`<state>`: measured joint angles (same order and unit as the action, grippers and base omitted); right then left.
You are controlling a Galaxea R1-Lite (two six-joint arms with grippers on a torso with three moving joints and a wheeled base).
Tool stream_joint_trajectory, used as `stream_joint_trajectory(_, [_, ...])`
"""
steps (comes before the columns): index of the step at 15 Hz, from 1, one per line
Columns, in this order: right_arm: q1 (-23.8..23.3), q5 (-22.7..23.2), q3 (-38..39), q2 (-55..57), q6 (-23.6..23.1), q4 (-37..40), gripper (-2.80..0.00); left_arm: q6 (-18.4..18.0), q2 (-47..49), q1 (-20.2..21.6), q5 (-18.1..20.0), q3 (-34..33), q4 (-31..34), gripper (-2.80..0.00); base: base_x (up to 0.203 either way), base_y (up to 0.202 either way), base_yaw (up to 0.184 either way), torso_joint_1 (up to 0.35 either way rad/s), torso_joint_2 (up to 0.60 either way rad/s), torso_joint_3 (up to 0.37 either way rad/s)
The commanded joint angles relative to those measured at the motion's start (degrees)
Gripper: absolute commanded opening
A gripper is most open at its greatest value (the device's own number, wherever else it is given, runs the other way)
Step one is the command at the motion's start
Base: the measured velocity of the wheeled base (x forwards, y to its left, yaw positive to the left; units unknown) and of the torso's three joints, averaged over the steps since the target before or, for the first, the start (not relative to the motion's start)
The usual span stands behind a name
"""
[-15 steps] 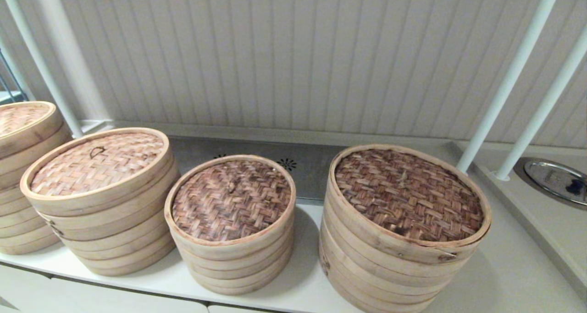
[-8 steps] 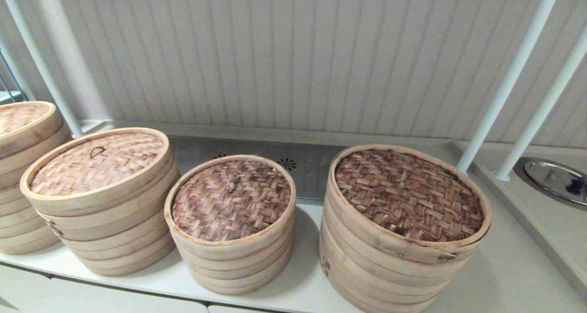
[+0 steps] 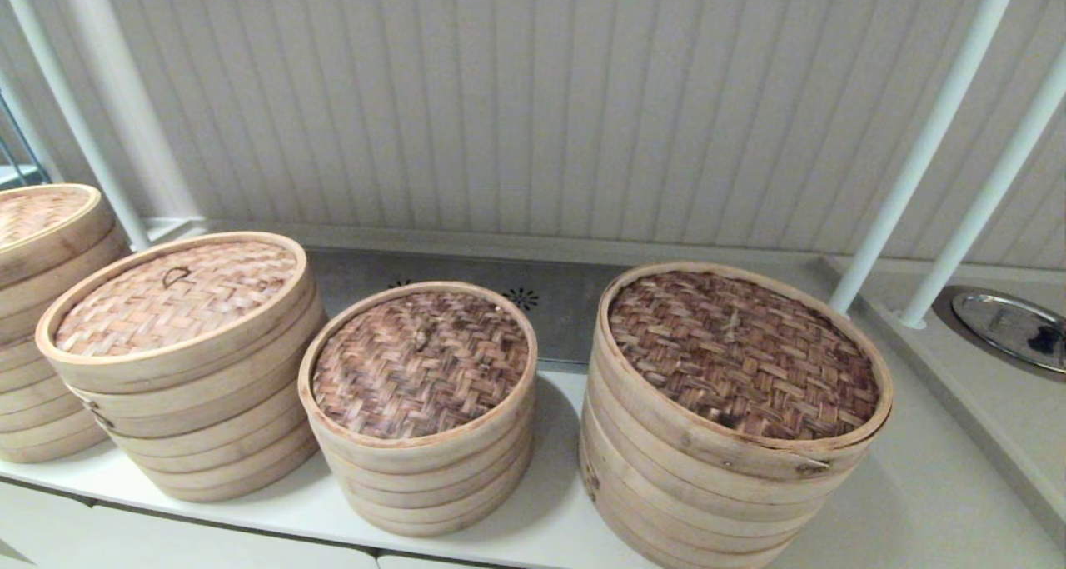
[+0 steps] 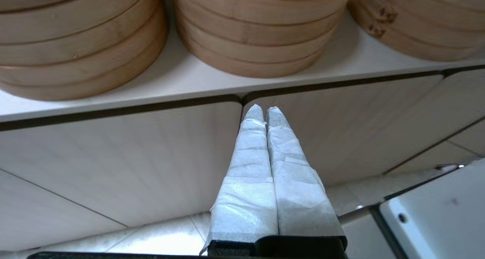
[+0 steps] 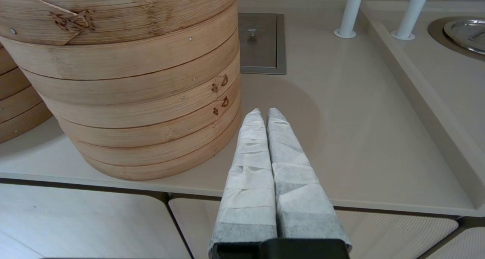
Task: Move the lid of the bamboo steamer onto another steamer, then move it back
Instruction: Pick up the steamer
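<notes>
The bamboo steamer lid (image 3: 171, 298), light tan herringbone with a small dark loop handle, sits on its own stack at the left of the counter. Just right of it stands the smallest steamer (image 3: 419, 402) with a dark reddish-brown woven top. Neither gripper shows in the head view. My left gripper (image 4: 264, 109) is shut and empty, below the counter's front edge in front of the cabinet doors. Shut and empty too, my right gripper (image 5: 263, 112) hovers over the counter's front edge, just right of the widest steamer (image 5: 125, 80).
The widest dark-topped steamer (image 3: 733, 411) stands at the right; a fourth stack (image 3: 37, 302) sits at the far left. Two white posts (image 3: 924, 144) rise at the back right beside a round steel lid (image 3: 1008, 327). A steel plate (image 5: 261, 43) is set into the counter (image 5: 352, 137).
</notes>
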<state>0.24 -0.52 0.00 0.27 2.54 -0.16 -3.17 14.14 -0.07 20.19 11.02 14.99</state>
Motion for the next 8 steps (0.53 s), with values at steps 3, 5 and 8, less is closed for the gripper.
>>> stream_joint_trajectory(3, [0.02, 0.00, 0.09, 0.08, 0.01, -0.02, -2.80, -0.69, -9.52, -0.68, -10.33, -2.22, -0.25, -2.80, 0.000, 0.000, 0.000, 0.000, 0.00, 0.000])
stream_joint_trajectory(5, [0.02, 0.00, 0.09, 0.08, 0.01, -0.02, -2.80, -3.50, -14.00, -0.65, -18.20, -5.76, -1.72, -2.80, 0.000, 0.000, 0.000, 0.000, 0.00, 0.000])
stream_joint_trajectory(8, [0.02, 0.00, 0.09, 0.08, 0.01, -0.02, -2.80, -0.73, -14.14, -0.64, -20.00, -8.15, -8.52, -2.80, 0.000, 0.000, 0.000, 0.000, 0.00, 0.000])
